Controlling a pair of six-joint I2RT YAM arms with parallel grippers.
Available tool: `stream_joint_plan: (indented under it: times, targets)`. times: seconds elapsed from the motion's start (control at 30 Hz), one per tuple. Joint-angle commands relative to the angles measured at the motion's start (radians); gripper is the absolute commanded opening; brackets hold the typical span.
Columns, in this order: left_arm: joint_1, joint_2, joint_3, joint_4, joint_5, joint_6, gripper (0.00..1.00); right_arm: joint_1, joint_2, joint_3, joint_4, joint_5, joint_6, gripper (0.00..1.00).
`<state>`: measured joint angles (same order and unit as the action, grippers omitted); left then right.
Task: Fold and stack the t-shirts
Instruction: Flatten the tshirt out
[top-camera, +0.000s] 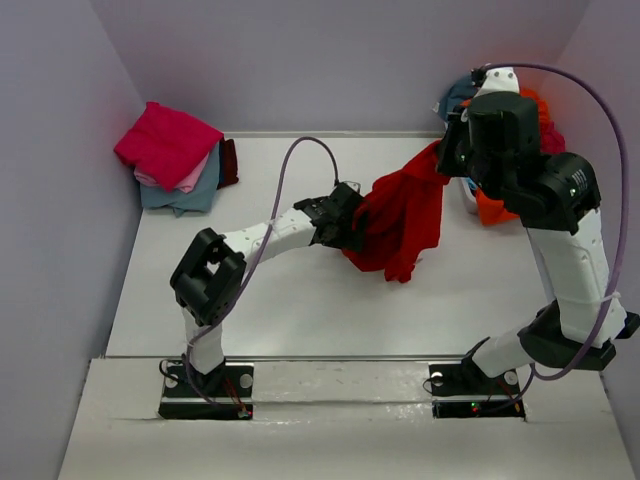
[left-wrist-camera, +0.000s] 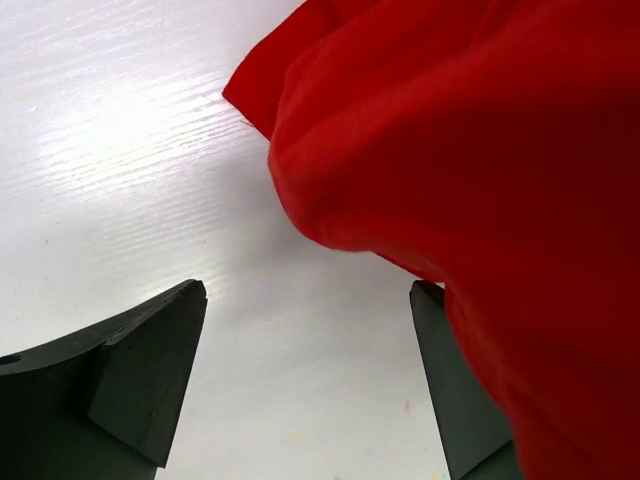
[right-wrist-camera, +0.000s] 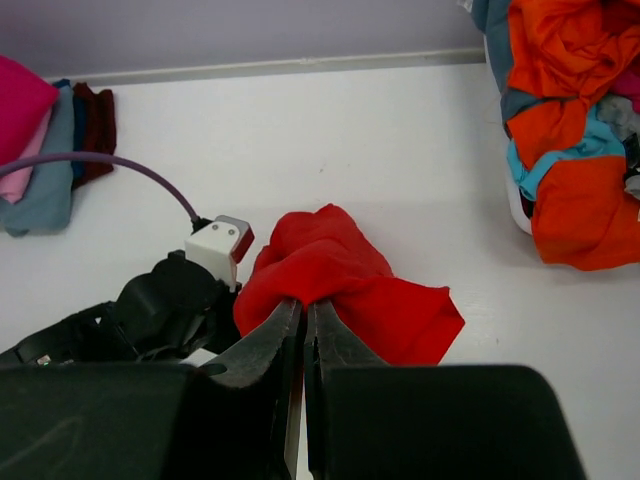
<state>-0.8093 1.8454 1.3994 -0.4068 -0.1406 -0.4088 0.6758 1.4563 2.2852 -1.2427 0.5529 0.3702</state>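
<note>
Walled in at 9, 12 and 3 o'clock; open only along the near edge of the desk at 6 o'clock. At 10 o'clock, close to the wall corner: a folded stack of shirts, magenta on top, then pale pink, grey-blue and maroon. At 2 o'clock, against the right wall: a loose heap of shirts, mostly orange and teal. Between the two, along 12 o'clock: bare desk. From 6 to 8 o'clock: more bare desk, the widest free stretch, crossed only by the left arm.

Just right of centre, toward 1 o'clock: the red shirt. Held up by its upper end, hanging bunched, lower end down at the desk.

Raised from its base at 5 o'clock: the right arm, elbow high, wrist bent over toward 12 o'clock above the shirt. Pinched in the fully closed right jaws: a fold at the shirt's top.

Stretched low from its base at 7 o'clock toward the centre: the left arm. Spread wide and holding nothing: the left jaws, set at the shirt's 9 o'clock edge. In the left wrist view, cloth hanging over the right-hand finger; the other finger over bare desk.
</note>
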Motion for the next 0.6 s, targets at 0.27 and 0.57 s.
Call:
stream_joint_plan:
  times: [0.27,0.57]
  targets:
    - [0.004,0.104,0.168,-0.007,-0.077,0.024,0.91,0.008,-0.008,-0.007,0.017,0.033,-0.002,0.07]
    - [0.004,0.153,0.225,0.014,-0.045,0.044,0.55,0.008,-0.022,-0.05,0.008,0.032,0.013,0.07]
